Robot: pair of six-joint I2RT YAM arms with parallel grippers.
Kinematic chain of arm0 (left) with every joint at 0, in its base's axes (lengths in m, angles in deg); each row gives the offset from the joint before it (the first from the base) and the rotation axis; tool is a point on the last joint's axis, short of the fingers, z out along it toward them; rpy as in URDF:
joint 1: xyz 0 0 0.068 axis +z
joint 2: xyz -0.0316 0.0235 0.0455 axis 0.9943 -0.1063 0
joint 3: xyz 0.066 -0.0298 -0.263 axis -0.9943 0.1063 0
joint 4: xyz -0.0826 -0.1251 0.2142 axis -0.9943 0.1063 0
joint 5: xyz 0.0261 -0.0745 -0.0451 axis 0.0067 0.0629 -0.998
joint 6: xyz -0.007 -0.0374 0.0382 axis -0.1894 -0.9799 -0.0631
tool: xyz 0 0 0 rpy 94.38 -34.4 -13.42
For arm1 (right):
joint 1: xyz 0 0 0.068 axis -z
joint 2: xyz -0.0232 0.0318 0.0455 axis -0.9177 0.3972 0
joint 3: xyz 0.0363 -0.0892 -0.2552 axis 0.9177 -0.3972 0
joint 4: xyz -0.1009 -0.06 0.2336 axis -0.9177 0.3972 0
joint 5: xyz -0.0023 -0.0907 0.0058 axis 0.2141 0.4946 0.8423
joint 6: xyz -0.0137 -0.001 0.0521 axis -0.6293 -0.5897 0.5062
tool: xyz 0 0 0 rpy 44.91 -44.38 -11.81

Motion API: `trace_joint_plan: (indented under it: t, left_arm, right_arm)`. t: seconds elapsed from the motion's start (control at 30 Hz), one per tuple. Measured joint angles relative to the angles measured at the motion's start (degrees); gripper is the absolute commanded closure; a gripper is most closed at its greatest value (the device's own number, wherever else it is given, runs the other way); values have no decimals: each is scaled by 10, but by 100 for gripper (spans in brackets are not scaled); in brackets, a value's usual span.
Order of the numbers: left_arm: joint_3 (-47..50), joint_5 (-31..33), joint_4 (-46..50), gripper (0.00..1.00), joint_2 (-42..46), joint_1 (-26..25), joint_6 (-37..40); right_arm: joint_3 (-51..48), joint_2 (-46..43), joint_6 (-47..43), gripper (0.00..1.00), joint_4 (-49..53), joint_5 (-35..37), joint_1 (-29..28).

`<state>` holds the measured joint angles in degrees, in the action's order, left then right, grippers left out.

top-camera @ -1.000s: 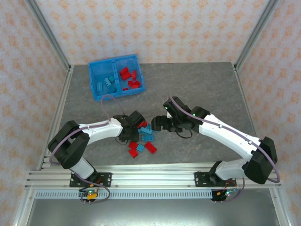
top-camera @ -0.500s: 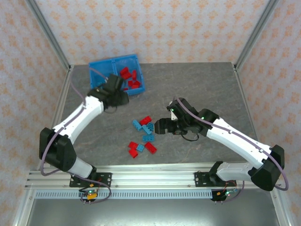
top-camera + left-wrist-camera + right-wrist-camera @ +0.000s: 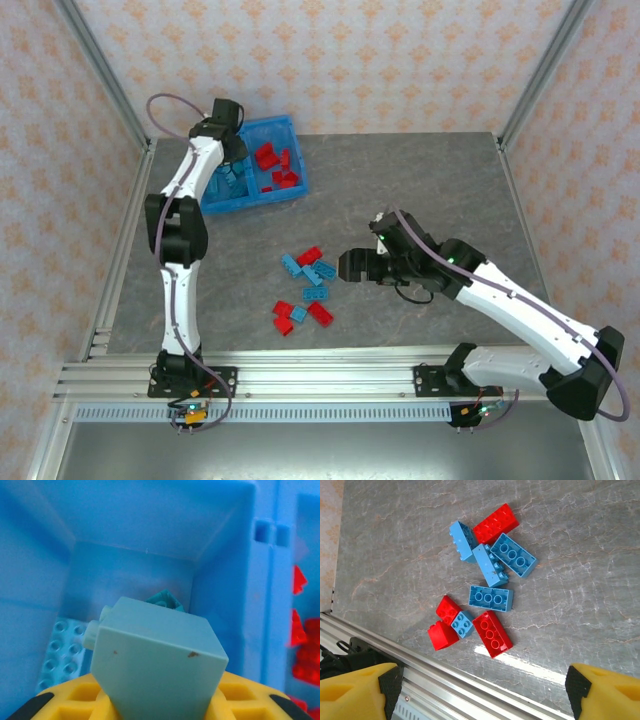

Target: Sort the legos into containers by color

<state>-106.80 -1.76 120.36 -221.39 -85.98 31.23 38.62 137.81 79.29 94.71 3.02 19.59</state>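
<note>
top external: a blue bin sits at the far left of the grey surface; the left arm reaches up to it, the right arm lies low on the right.
left jaws: closed on a light blue brick, held above the bin's left compartment.
held brick: tilted, studs facing left, gripped between yellow fingers.
left compartment floor: a studded light blue piece lies there; a teal brick peeks from behind the held one.
right compartment: red legos inside, showing red beyond the middle wall in the left wrist view.
right jaws: wide apart, holding nothing, just right of the loose pile.
loose pile: four red and five blue legos on the surface, near the front rail, well apart from the bin.
</note>
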Motion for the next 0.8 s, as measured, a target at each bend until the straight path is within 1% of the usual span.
trace_joint_plan:
  t: [0.07, 0.13, 0.2, 0.27, 0.43, 0.5, 0.57, 0.63, 0.73, 0.8]
  left_arm:
    - [-30, 0, 4, 60, -10, 5, -1]
    - [-38, 1, 6, 55, -11, 10, -4]
    - [-40, 2, 9, 45, -11, 14, -7]
    - [-40, 2, 13, 40, -11, 17, -12]
    - [-38, 0, 22, 39, -11, 24, -17]
    - [-14, -9, 21, 38, 4, 24, -27]
    - [41, -23, 18, 39, 42, 24, -42]
    - [111, -43, 9, 39, 100, 23, -64]
    - [227, -71, -16, 40, 220, 17, -96]
    - [303, -77, -37, 40, 317, -5, -111]
  right_arm:
    - [0, -1, 2, 13, 6, 3, 0]
    - [0, -4, 4, 13, 10, 7, 0]
    - [0, -8, 4, 13, 10, 10, 0]
    - [0, -10, 4, 13, 10, 12, 0]
    - [4, 4, 4, 13, 10, 12, 0]
    - [8, 16, 4, 13, 10, 12, 0]
    - [10, 26, 4, 13, 10, 12, 0]
    - [10, 34, 4, 13, 10, 12, 0]
    - [10, 39, 4, 12, 9, 20, 0]
    - [10, 39, 4, 11, 7, 31, 0]
